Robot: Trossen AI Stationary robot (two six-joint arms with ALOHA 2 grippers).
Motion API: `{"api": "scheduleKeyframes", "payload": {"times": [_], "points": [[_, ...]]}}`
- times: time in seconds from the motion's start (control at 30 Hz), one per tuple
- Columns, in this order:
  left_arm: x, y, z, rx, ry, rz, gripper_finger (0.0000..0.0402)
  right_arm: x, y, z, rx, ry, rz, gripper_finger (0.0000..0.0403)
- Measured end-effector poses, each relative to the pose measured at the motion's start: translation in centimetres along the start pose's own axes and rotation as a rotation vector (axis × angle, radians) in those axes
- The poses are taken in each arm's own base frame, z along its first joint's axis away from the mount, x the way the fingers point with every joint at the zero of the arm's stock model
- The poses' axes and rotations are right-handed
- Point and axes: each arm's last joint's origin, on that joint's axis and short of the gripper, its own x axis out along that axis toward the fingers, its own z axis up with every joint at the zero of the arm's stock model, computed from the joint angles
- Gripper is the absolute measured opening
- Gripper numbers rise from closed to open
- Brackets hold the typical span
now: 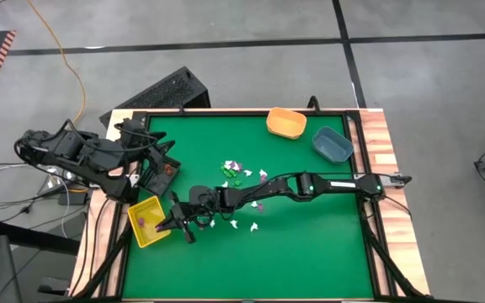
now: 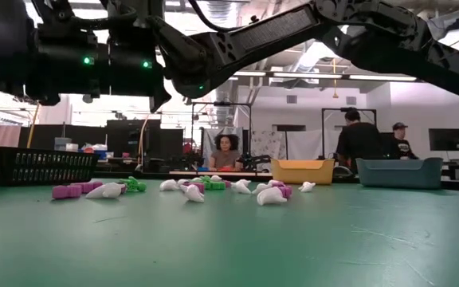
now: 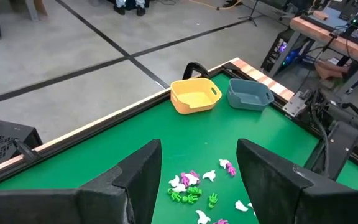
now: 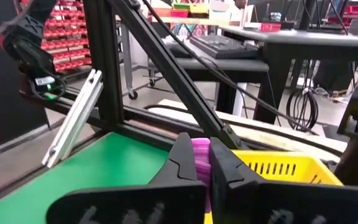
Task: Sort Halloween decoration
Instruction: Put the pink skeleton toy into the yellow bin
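Note:
The Halloween decoration is a scatter of tiny white, purple and green trinkets (image 1: 241, 173) lying mid-table, seen again in the low view as trinkets (image 2: 190, 188). My right gripper (image 4: 202, 148) reaches across to the table's left side and is shut on a purple trinket (image 4: 201, 149) beside the yellow bin (image 1: 147, 223). A purple piece (image 1: 141, 221) lies inside that bin. My left gripper (image 3: 197, 180) hangs open and holds nothing, raised over the table's left edge near the black bin (image 1: 159, 172). My right gripper pinches the purple trinket between its two fingers, and the trinket shows lengthwise in the gap. The fingers lie about level and come from the table's right side. The trinket is lifted clear of the table, at the yellow bin's near rim (image 4: 272, 163).
An orange bin (image 1: 286, 123) and a blue bin (image 1: 333, 144) stand at the far right corner. A raised wooden and black frame (image 1: 377, 168) borders the green mat. People stand and sit in the room beyond the far edge.

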Motion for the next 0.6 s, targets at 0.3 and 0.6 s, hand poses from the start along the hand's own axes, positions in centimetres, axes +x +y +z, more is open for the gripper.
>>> {"api": "scheduleKeyframes", "payload": {"times": [0.3, 0.6], "points": [[0.0, 0.0, 0.0, 0.000, -0.002, 0.002, 0.0199, 0.2, 0.1, -2.4, 0.031, 0.013, -0.001, 0.0007], [0.0, 0.0, 0.0, 0.001, -0.007, 0.008, 0.0199, 0.2, 0.1, -2.4, -0.017, 0.015, 0.000, 0.0014]]}}
